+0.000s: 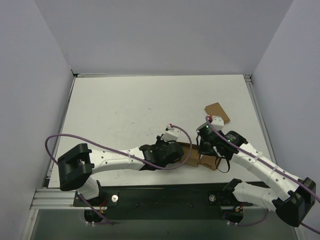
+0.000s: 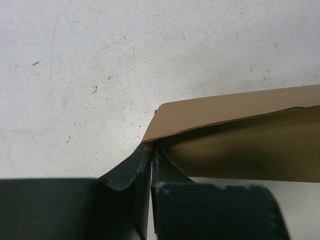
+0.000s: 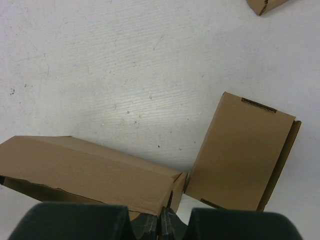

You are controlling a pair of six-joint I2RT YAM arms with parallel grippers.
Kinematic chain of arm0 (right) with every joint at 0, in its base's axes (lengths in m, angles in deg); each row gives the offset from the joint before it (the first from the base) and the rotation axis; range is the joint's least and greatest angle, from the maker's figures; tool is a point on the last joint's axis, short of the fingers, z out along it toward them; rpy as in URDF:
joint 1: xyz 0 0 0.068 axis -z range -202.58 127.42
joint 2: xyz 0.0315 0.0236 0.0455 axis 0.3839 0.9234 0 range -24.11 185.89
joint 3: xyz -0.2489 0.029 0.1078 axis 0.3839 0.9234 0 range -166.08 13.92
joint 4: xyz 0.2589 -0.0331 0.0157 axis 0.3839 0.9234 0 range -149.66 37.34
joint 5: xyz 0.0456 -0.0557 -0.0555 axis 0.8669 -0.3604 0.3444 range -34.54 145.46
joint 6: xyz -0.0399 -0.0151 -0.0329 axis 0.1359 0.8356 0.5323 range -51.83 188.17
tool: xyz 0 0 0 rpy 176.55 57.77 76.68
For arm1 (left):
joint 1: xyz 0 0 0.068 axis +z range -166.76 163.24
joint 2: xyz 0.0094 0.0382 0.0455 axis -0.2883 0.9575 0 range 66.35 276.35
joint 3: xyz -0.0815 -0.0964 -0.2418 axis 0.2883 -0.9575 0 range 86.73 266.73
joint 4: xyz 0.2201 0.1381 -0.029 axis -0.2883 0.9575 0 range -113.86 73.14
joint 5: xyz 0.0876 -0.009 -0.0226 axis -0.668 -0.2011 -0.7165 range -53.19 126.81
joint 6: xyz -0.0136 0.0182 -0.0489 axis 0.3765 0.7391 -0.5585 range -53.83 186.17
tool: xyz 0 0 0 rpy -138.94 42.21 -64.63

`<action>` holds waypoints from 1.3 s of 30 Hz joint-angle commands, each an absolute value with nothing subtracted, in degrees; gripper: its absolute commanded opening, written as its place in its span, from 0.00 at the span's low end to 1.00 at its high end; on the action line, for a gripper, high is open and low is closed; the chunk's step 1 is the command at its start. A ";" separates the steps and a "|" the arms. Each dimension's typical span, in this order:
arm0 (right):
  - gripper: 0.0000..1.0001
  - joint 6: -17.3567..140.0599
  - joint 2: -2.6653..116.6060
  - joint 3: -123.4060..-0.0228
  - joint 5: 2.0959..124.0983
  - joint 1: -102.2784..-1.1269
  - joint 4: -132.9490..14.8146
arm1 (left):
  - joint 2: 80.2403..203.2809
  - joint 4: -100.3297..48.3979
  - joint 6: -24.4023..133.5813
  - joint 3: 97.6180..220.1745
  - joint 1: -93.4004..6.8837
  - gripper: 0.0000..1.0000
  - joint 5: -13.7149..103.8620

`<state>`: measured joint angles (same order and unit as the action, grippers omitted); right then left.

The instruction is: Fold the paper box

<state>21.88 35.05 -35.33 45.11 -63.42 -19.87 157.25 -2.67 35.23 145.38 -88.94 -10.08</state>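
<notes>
No text, label, brand or number can be read in any view. The paper box (image 3: 85,170) shows plain brown faces, and so does the small box (image 3: 240,155) at its 3 o'clock.

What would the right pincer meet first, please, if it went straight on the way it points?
The right pincer is shut on the end of the long brown cardboard paper box, so that comes first; beyond it, probably white tabletop. The smaller brown cardboard box lies right of that line.

Scuffed white table (image 1: 125,105), small brown box (image 3: 240,160) just beside the paper box (image 3: 90,170), second small box (image 1: 217,112) farther off.
</notes>
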 commanded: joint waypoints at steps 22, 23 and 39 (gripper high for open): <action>0.00 7.35 35.92 -25.19 34.98 -79.00 -20.73 | 159.69 4.17 35.06 143.86 -89.09 0.00 -5.11; 0.00 7.35 35.92 -25.63 34.72 -79.44 -20.12 | 159.69 4.44 35.06 143.77 -89.09 0.00 -5.72; 0.57 8.06 26.96 -33.99 35.16 -79.71 -11.41 | 158.46 5.49 35.41 142.19 -87.77 0.00 -8.10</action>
